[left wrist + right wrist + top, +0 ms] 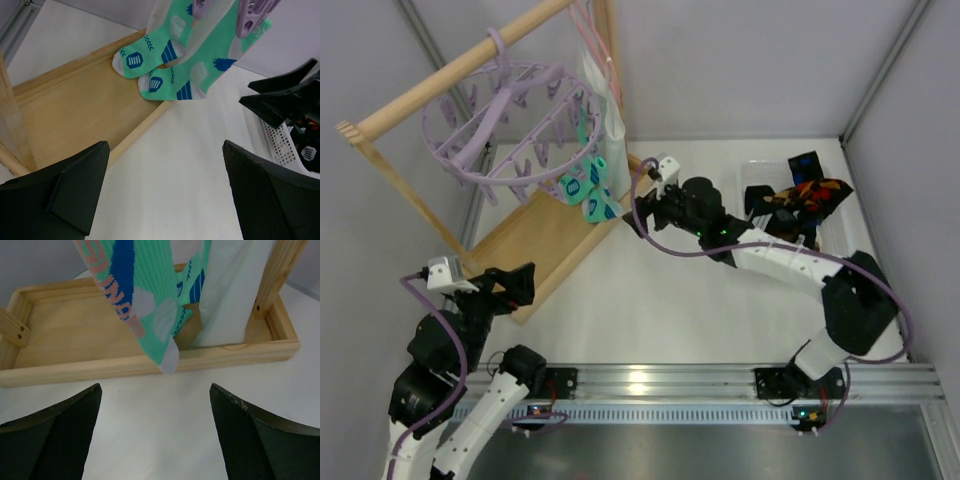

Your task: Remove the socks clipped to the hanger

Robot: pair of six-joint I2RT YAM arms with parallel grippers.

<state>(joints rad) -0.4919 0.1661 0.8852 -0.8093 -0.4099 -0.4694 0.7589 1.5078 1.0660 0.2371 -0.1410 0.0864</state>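
Right end effector faces mint-green socks.

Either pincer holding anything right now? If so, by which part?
Nothing is held. The left pincer is open and empty. The right pincer is open, facing the hanging mint-green socks without touching them.

I am making out salmon-pink capital letters running down the mint-green sock hanging nearest my right wrist, yet I am not reading any sure word from them. The round blue badges on the mint-green socks are showing only white bars.
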